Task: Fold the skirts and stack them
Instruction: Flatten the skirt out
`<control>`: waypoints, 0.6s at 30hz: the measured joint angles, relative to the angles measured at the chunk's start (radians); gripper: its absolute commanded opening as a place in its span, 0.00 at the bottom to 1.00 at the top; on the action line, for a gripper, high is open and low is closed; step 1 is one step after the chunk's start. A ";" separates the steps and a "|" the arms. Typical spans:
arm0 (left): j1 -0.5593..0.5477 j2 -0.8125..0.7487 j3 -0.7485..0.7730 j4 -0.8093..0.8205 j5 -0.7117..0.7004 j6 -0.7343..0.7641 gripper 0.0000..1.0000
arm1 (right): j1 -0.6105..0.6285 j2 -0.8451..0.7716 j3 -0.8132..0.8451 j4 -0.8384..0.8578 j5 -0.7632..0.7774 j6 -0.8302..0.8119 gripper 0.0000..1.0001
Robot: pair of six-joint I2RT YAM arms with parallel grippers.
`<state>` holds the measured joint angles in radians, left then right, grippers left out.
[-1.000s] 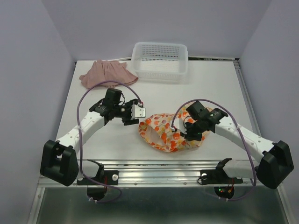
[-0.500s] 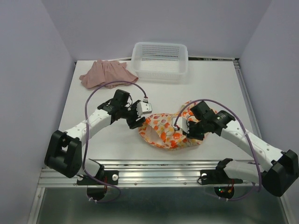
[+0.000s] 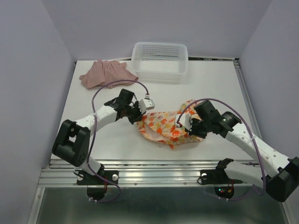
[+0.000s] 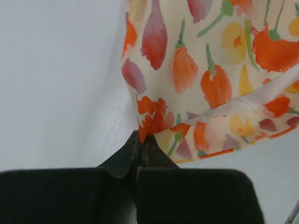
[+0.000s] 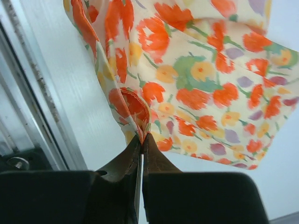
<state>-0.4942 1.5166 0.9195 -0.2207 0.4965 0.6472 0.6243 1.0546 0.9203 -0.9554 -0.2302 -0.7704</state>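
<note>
Clamped tight on the printed skirt [image 3: 163, 125] at both ends: left gripper [image 4: 140, 136] biting its left corner, right gripper [image 5: 141, 138] pinching its right fold, near the bench [image 3: 210, 79] front edge. Away at the far-left corner, pink skirt [image 3: 106, 74].

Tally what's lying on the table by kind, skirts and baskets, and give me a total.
Skirts: 2 (floral skirt, pink skirt)
Baskets: 1 (white mesh basket)
Total: 3
</note>
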 measured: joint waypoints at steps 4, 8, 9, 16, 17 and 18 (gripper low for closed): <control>0.080 -0.011 0.077 -0.035 -0.099 -0.018 0.00 | -0.092 -0.018 0.097 0.006 0.040 -0.019 0.01; 0.144 -0.077 0.240 -0.029 -0.208 -0.038 0.00 | -0.272 0.034 0.299 0.106 0.020 -0.055 0.01; 0.145 -0.108 0.291 -0.025 -0.238 -0.042 0.00 | -0.285 0.047 0.332 0.120 0.017 -0.058 0.01; 0.113 -0.184 0.599 -0.017 -0.425 -0.048 0.00 | -0.343 0.217 0.630 0.242 0.009 -0.100 0.01; 0.114 -0.189 0.611 -0.023 -0.438 -0.051 0.00 | -0.344 0.223 0.645 0.249 0.005 -0.107 0.01; 0.113 -0.201 0.623 -0.042 -0.455 -0.052 0.00 | -0.345 0.229 0.666 0.257 -0.005 -0.119 0.01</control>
<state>-0.3817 1.3155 1.5429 -0.2626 0.0418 0.5953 0.2794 1.2839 1.5864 -0.6987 -0.2352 -0.8894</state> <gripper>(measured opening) 0.048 0.037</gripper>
